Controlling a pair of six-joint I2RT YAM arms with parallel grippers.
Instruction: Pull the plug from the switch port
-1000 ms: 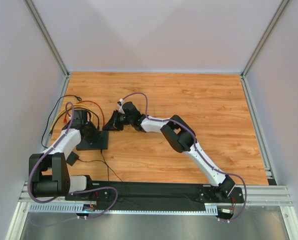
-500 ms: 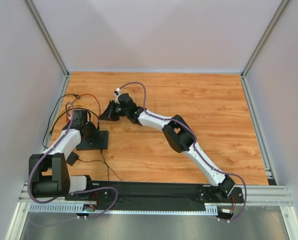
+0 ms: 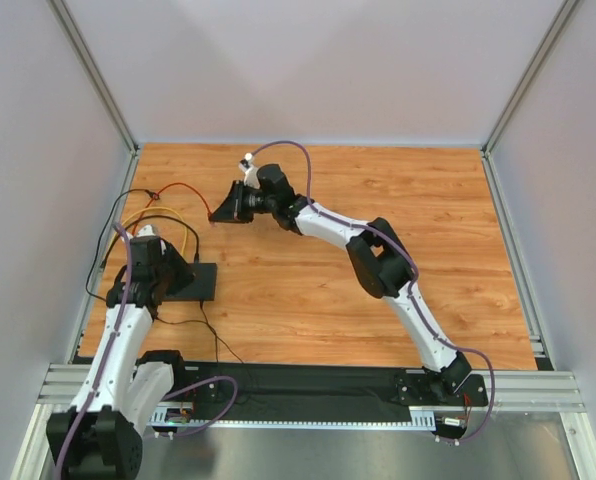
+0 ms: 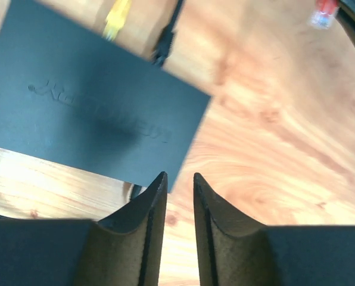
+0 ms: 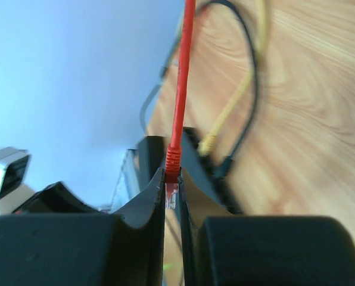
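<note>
The switch (image 3: 203, 283) is a flat black box lying at the left of the wooden table; it fills the upper left of the left wrist view (image 4: 94, 113). A yellow plug (image 4: 117, 15) and a black plug (image 4: 161, 46) sit in its far edge. My right gripper (image 3: 219, 211) is shut on the red plug (image 5: 173, 174), held clear of the switch toward the back. The red cable (image 3: 178, 187) arcs left from it. My left gripper (image 3: 168, 278) hovers above the switch's near right corner, jaws (image 4: 178, 182) a little apart and empty.
Yellow and black cables (image 3: 138, 215) loop on the table behind the switch near the left wall. A small black adapter and its thin cable (image 3: 206, 325) lie in front of the switch. Aluminium frame rails (image 3: 518, 250) border the table.
My right gripper has drawn the red plug away from the switch, up and toward the back. My left gripper has lifted off the switch.
</note>
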